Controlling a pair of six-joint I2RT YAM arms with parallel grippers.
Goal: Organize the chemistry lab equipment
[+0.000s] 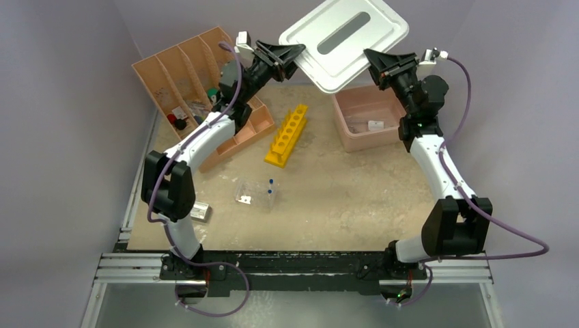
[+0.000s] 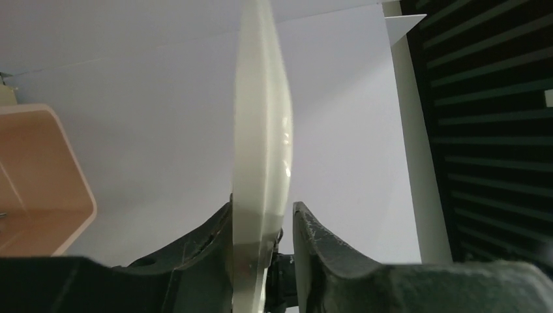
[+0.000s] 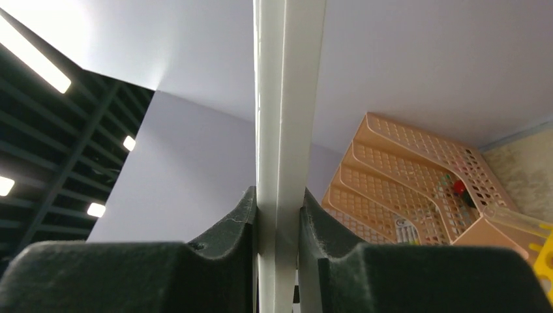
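**LID PINCHED AT ONE EDGE, HELD ALOFT AT 12 O'CLOCK**

From above: holding a white lid (image 1: 345,41) in the air, tilted, at 12 o'clock over the table (image 1: 355,198). Loosely straddled by the opening left gripper (image 1: 295,55) at the lid's 8 o'clock edge and clamped by the right gripper (image 1: 374,63) at its 4 o'clock edge.

From the left wrist: only the lid's rim, edge-on, running up between the fingers (image 2: 195,251). Up against the finger at 9 o'clock; a gap to the other. From the right wrist: rim again edge-on, squeezed tight on both faces by the fingers (image 3: 228,228). Lid's flat face hidden in both wrist views.

Under the lid, at 1 o'clock: pink tub (image 1: 339,119), uncovered, its right corner cut off by the right arm. Small pieces (image 1: 374,125) inside, too small to name.

At 10 o'clock: peach organizer (image 1: 157,75), partly covered by the left arm. Small loose items (image 1: 179,119) in its slots, red and black, otherwise a blur.

Near centre, toward 11 o'clock: yellow tube rack (image 1: 287,134).

At 8 o'clock of centre: blue-capped clear container (image 1: 256,193), lying well apart from both grippers.

Farther out at 8 o'clock: silver packet (image 1: 200,212), half tucked behind the left arm's elbow.
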